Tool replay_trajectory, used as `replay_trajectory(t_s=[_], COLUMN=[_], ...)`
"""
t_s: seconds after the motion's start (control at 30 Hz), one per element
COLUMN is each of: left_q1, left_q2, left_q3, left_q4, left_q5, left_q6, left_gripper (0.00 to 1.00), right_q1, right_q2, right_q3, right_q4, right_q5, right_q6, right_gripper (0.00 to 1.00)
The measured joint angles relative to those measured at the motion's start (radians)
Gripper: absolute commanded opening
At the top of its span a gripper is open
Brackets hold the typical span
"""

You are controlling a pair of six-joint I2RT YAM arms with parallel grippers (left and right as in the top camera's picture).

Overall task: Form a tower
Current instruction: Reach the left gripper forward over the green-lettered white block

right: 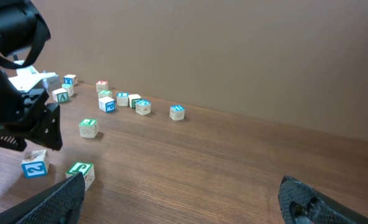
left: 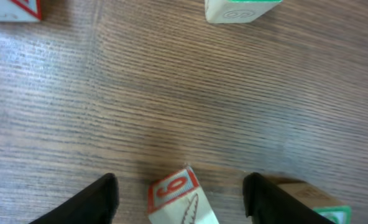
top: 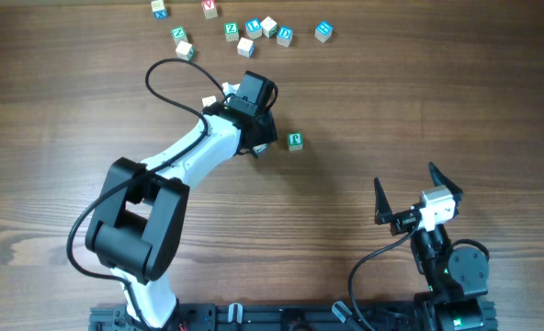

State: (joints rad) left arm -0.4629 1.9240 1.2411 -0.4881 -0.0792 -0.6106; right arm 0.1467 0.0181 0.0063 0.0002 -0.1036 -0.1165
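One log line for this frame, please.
left gripper: jaws open astride red-lettered cube | right gripper: jaws open, empty | tower: none visible | loose cubes: scattered

loose letter cubes (top: pixel 254 28) lie scattered on the wooden table (top: pixel 437 110), well beyond a lone green cube (top: pixel 295 141).

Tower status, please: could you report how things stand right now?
Left tool open, straddling a tilted red-lettered cube. Right tool open, holding nothing. No tower visible; loose cubes lie single, green-lettered cube close by.
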Motion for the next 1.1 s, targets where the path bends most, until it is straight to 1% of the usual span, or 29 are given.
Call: replay_trajectory(t_s=[0.03, 0.17, 0.4, 0.53, 0.6, 0.73, 0.8, 1.0, 1.03, 1.07, 1.1], left_q1=[0.000, 0.000, 0.000, 0.000, 0.000, 0.000, 0.000, 0.000, 0.000, 0.000, 0.000], left_q2=[0.007, 0.015, 0.015, 0.015, 0.015, 0.015, 0.015, 0.015, 0.015, 0.015, 0.015], left_q3=[0.000, 0.000, 0.000, 0.000, 0.000, 0.002, 0.006, 0.016, 0.016, 0.018, 0.019], left_q4=[0.001, -0.017, -0.097, -0.115, -0.116, -0.138, -0.161, -0.217, -0.224, -0.234, -0.238], left_q5=[-0.002, -0.003, -0.003, -0.003, -0.003, -0.002, 0.000, 0.029, 0.032, 0.036, 0.039], left_q6=[0.005, 0.002, 0.002, 0.003, 0.002, 0.011, 0.037, 0.102, 0.105, 0.109, 0.112], left_gripper=[0.41, 0.43, 0.43, 0.37, 0.32, 0.31, 0.29, 0.28, 0.28, 0.32, 0.41], right_q1=[0.000, 0.000, 0.000, 0.000, 0.000, 0.000, 0.000, 0.000, 0.000, 0.000, 0.000], right_q2=[0.000, 0.000, 0.000, 0.000, 0.000, 0.000, 0.000, 0.000, 0.000, 0.000, 0.000], right_q3=[0.000, 0.000, 0.000, 0.000, 0.000, 0.000, 0.000, 0.000, 0.000, 0.000, 0.000], right_q4=[0.000, 0.000, 0.000, 0.000, 0.000, 0.000, 0.000, 0.000, 0.000, 0.000, 0.000], right_q5=[0.000, 0.000, 0.000, 0.000, 0.000, 0.000, 0.000, 0.000, 0.000, 0.000, 0.000], right_q6=[0.000, 0.000, 0.000, 0.000, 0.000, 0.000, 0.000, 0.000, 0.000, 0.000, 0.000], right_gripper=[1.00, 1.00, 1.00, 1.00, 1.00, 1.00, 1.00, 1.00, 1.00, 1.00, 1.00])
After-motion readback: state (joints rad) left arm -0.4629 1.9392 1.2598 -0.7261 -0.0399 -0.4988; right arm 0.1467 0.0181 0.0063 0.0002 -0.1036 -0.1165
